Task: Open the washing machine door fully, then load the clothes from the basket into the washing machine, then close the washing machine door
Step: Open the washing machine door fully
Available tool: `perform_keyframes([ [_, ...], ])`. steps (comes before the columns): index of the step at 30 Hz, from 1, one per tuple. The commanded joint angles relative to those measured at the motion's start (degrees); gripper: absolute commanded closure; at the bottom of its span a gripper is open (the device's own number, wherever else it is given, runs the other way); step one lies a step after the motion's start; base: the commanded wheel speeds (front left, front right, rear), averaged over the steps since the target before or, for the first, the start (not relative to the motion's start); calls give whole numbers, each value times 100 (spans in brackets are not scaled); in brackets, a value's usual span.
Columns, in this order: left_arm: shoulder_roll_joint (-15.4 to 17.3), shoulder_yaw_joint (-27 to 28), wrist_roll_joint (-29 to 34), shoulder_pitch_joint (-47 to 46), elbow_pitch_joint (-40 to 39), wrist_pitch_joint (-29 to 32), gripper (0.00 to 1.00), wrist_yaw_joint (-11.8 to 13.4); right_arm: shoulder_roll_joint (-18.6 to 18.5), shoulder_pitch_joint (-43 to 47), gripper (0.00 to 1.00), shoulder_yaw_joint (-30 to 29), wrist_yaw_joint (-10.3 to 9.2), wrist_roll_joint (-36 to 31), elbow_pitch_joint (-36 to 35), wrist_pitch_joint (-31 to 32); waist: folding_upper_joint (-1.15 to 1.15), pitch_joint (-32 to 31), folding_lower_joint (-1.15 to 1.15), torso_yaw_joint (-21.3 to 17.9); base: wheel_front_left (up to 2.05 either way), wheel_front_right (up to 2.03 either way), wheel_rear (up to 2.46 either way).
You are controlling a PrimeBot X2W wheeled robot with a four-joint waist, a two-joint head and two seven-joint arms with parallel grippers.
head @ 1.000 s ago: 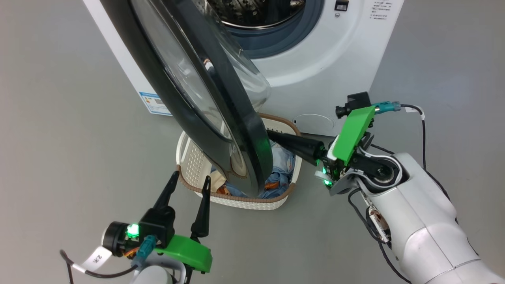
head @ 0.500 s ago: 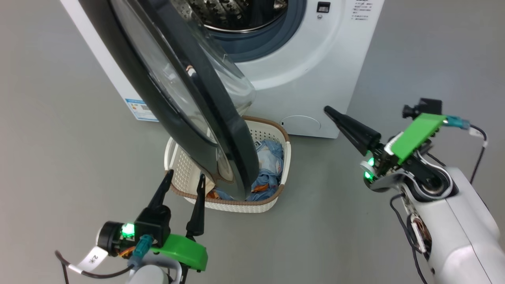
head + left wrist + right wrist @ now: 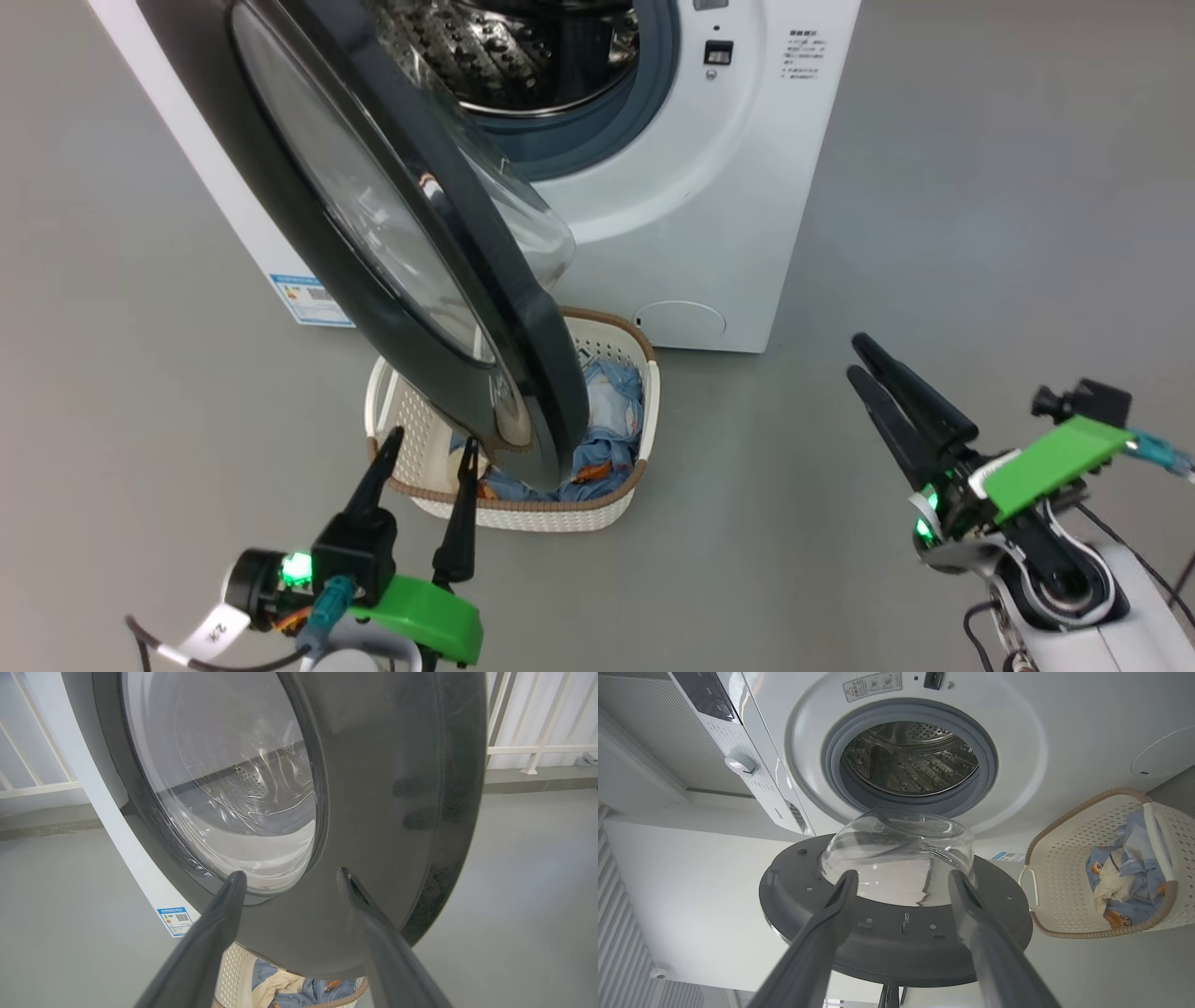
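We see a smooth, plain grey floor that carries everything here. The washing machine stands upright on it, and the bottom edge of its white front meets the floor just behind the basket. The basket sits flat on the floor right in front of the machine, near its base. We cannot tell whether the two touch. To either side of them the floor spreads out in the same even grey. In the left wrist view it runs back to a low grey kerb, with a white railing rising above it.
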Motion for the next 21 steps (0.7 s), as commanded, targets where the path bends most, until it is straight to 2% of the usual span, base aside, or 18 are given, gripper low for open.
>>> perform_keyframes([
  [1,96,201,68,-4,-86,-46,0,-35,8,36,0,50,9,-122,-230,-69,0,-41,0,-30,0,0,0],
  [6,96,241,106,74,-74,-46,0,-77,24,511,0,-69,9,-487,-644,-590,0,-109,0,-80,0,0,0],
  [11,96,268,99,158,-56,-46,0,-96,-39,902,0,-91,9,-1293,-889,-1405,0,-179,0,-104,0,0,0],
  [21,96,373,152,197,-64,-46,0,-102,-420,1350,0,-249,9,-3976,-591,-3216,0,-229,0,-156,0,0,0],
])
